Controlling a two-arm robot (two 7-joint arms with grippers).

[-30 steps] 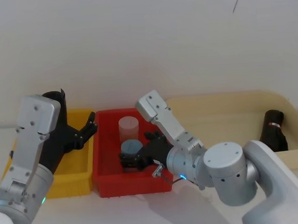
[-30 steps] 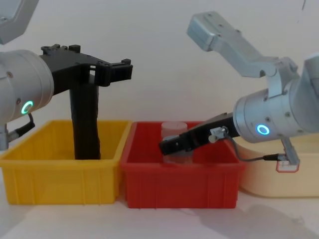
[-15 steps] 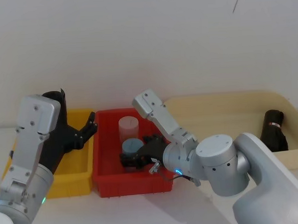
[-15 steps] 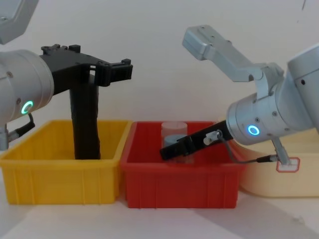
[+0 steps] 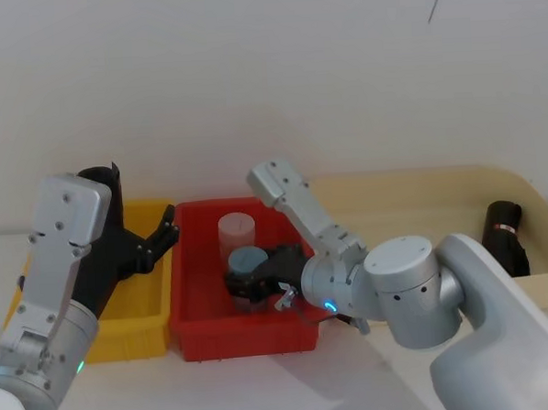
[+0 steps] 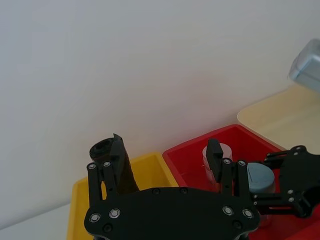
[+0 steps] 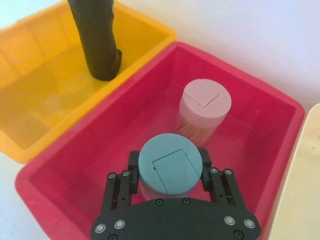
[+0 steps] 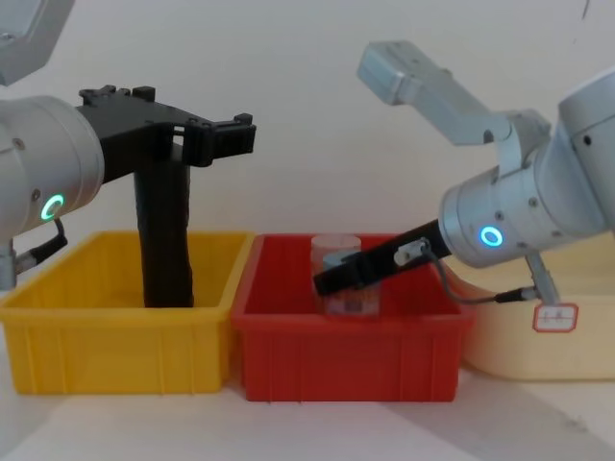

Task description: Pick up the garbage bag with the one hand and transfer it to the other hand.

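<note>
While the garbage bag [image 8: 165,230] is standing upright in the yellow bin [image 8: 115,331] at the chest view's left, the left gripper [image 8: 207,136] is hovering open and empty just above it. At frame centre, the right gripper [image 7: 169,175] is closing its fingers around a blue-lidded jar [image 7: 170,167] in the red bin [image 7: 260,130]. A clean handover probably needs that jar released first.

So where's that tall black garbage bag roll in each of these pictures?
Head view: garbage bag at far left, standing in the yellow bin, half hidden behind the left arm.
Left wrist view: hollow top showing, just past the gripper's fingers.
Right wrist view: upright in the yellow bin.
Chest view: tall black column at left.
Shared landmark: the red bin, right next to the yellow one.
</note>
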